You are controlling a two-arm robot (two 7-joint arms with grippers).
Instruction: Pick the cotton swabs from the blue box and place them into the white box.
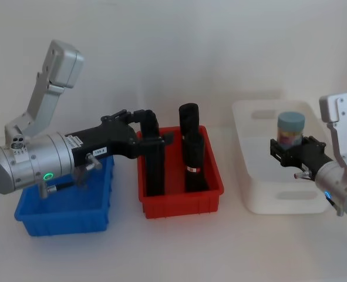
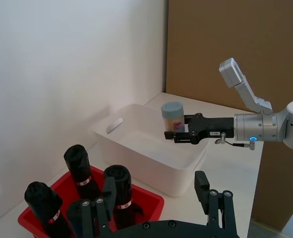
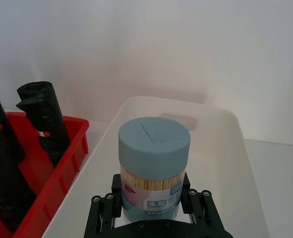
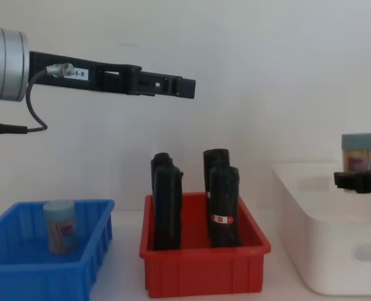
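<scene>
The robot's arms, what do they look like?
Silver cylindrical arms with angular grey brackets. The left gripper is black with a white label; its wrist has a black cable and green light. The right gripper is black, with a blue wrist light.

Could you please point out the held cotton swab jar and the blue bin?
Clear cylindrical cotton swab jar with light blue lid (image 3: 154, 146): right wrist view, on its lid.
Shallow bright blue plastic bin (image 4: 37, 282): chest view, on its front wall.
</scene>
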